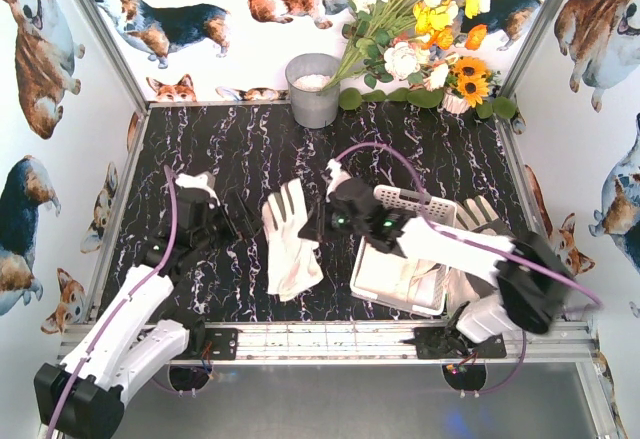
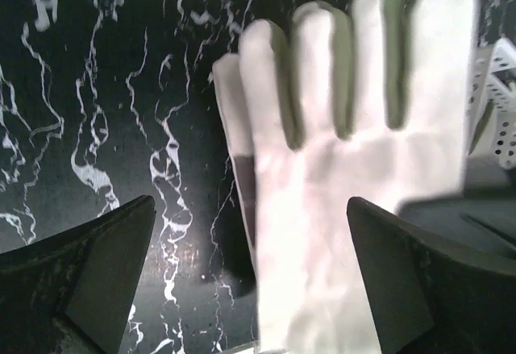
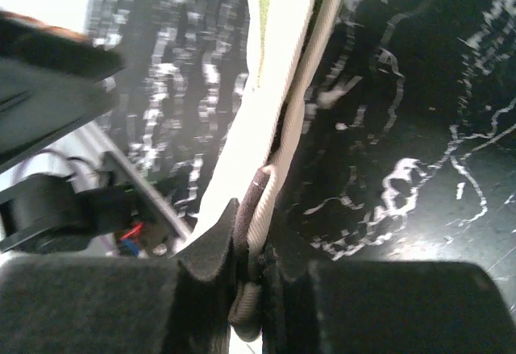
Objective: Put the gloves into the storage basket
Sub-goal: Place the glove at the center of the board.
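Note:
A cream-white glove (image 1: 290,244) lies spread on the black marble table, fingers pointing away. My right gripper (image 1: 325,221) is shut on its right edge; in the right wrist view the pads (image 3: 211,251) pinch a folded, ribbed edge of the glove (image 3: 270,88). My left gripper (image 1: 228,214) stands open just left of it. In the left wrist view the glove (image 2: 355,160) fills the space ahead of the wide-open gripper (image 2: 250,202). The white storage basket (image 1: 425,202) sits to the right with white gloves (image 1: 400,277) inside. Another glove (image 1: 482,214) lies at its far right side.
A grey metal bucket (image 1: 312,89) stands at the back centre beside a bunch of flowers (image 1: 420,29). Printed walls close in both sides. A metal rail (image 1: 330,337) runs along the near edge. The basket's perforated wall (image 2: 501,104) shows at the right of the left wrist view.

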`<state>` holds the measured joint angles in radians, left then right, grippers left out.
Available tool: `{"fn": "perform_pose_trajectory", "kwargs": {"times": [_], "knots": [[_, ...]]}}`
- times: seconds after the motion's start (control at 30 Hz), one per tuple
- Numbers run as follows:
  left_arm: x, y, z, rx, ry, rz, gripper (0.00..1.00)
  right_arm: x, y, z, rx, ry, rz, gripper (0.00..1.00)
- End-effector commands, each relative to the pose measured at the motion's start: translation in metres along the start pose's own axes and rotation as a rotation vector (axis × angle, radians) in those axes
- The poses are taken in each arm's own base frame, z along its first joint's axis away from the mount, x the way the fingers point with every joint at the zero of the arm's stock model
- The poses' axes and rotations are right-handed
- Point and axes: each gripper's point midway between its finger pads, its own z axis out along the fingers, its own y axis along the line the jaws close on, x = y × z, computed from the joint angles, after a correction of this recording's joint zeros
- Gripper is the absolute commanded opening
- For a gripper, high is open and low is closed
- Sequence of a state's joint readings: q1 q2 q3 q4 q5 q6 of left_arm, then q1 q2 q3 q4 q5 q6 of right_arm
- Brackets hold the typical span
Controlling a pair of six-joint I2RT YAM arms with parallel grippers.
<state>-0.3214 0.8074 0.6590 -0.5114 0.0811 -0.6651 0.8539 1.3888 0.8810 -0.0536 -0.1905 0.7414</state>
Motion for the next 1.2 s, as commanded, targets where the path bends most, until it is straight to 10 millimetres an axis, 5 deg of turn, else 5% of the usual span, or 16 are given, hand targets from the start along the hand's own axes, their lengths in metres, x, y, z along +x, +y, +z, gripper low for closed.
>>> {"fn": "perform_pose_trajectory", "kwargs": {"times": [0.0,0.13,0.27,0.37,0.57,0.87,1.17], "knots": [[0.023,0.010,0.013,0.001,0.055,-0.095,0.96,-0.013,-0.013,0.039,0.043,-0.046,0.017,0.00],[0.053,0.006,0.028,0.080,0.141,-0.169,0.82,0.011,-0.045,0.053,0.165,0.067,-0.003,0.03],[0.082,0.012,0.037,0.098,0.219,-0.204,0.71,0.016,-0.065,0.044,0.275,0.099,-0.041,0.53],[0.093,0.018,0.038,0.079,0.249,-0.193,0.69,0.007,-0.075,0.027,0.361,0.079,-0.087,0.70],[0.084,0.029,0.047,0.017,0.198,-0.178,0.54,-0.008,-0.071,0.018,0.334,0.080,-0.138,0.69],[0.065,0.045,0.073,-0.101,0.164,-0.134,0.41,-0.032,-0.079,0.040,0.244,0.125,-0.126,0.55],[0.062,0.055,0.090,-0.135,0.161,-0.125,0.30,-0.029,-0.087,0.068,0.218,0.196,-0.138,0.50]]}}
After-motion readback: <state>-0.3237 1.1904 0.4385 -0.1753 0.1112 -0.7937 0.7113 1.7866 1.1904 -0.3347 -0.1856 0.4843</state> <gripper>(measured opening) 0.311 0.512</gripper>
